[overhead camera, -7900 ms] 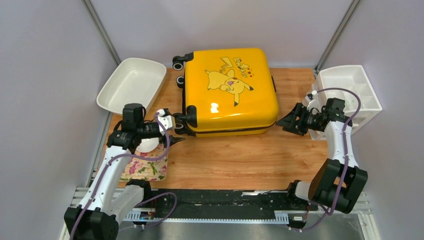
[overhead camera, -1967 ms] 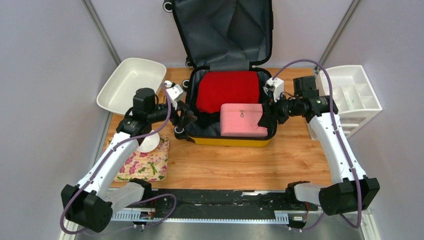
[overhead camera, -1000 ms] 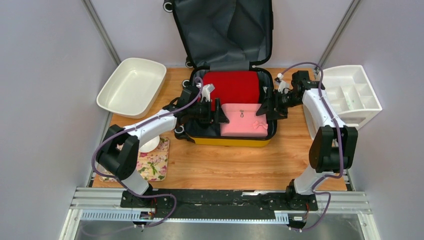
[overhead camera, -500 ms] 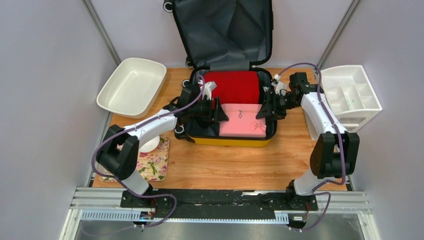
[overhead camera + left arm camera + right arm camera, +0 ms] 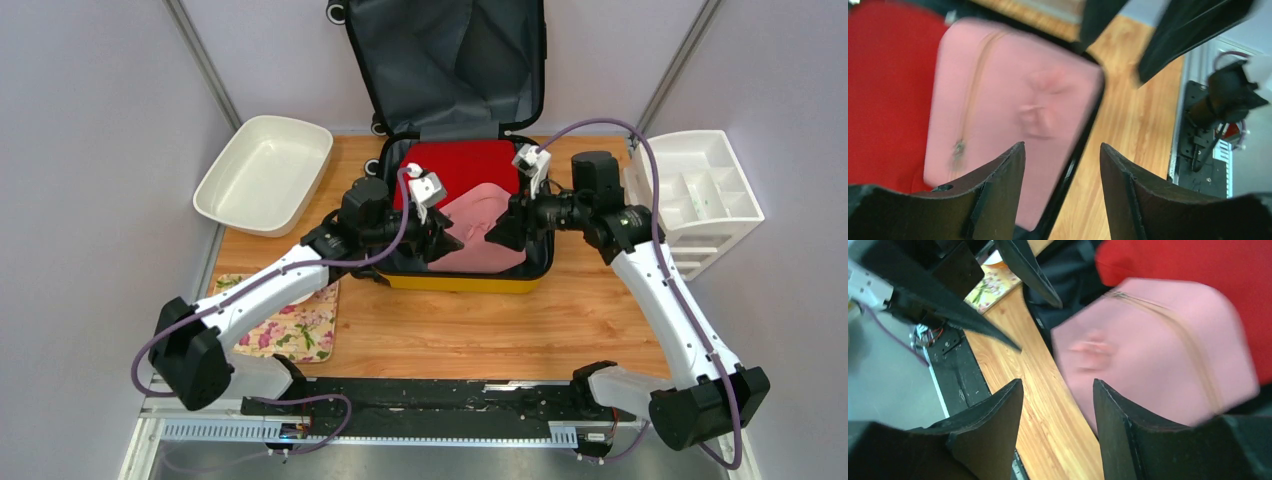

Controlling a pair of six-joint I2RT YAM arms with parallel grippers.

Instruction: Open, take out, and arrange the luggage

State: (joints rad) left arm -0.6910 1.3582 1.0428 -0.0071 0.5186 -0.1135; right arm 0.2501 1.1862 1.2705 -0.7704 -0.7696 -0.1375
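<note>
With the luggage open at 12 o'clock, the left gripper and right gripper, jaws apart, flank the tilted pink case, clamped or not I cannot tell, so uneven lifting could drop it.

White tub, compartment organiser, floral mat

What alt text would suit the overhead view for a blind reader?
The left gripper and right gripper meet at a tilted pink case in an open yellow suitcase, beside a red bundle. A white tray sits left, a white organizer right.
</note>
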